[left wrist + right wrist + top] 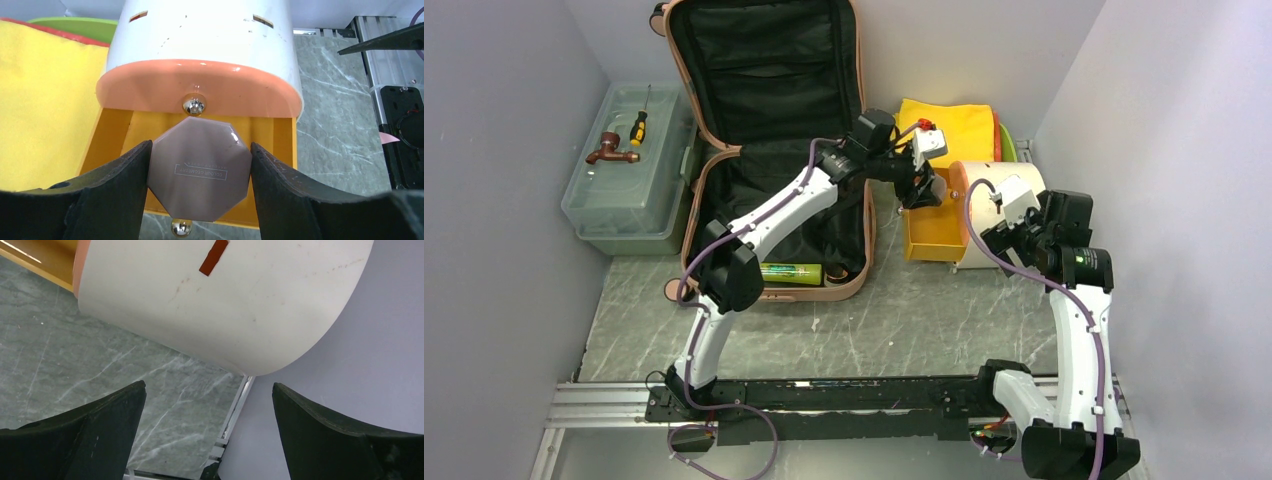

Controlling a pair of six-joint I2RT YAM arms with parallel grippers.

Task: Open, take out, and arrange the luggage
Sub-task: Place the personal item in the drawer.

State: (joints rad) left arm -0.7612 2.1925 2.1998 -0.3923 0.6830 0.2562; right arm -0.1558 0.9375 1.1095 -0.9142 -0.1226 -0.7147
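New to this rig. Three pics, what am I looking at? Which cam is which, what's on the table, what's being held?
Two robot arms are bolted at the near edge of a marble-patterned table. The wide picture is from a fixed camera above and behind them; the other two are from cameras on each wrist, with its own black fingers in view.

On the table: the luggage, open, with a green tube inside; a clear toolbox with a screwdriver on its lid; a yellow cloth; and a white cabinet with its orange drawer pulled out.

The left gripper grips an octagonal pink case over the drawer. The right gripper is open and empty beside the cabinet.
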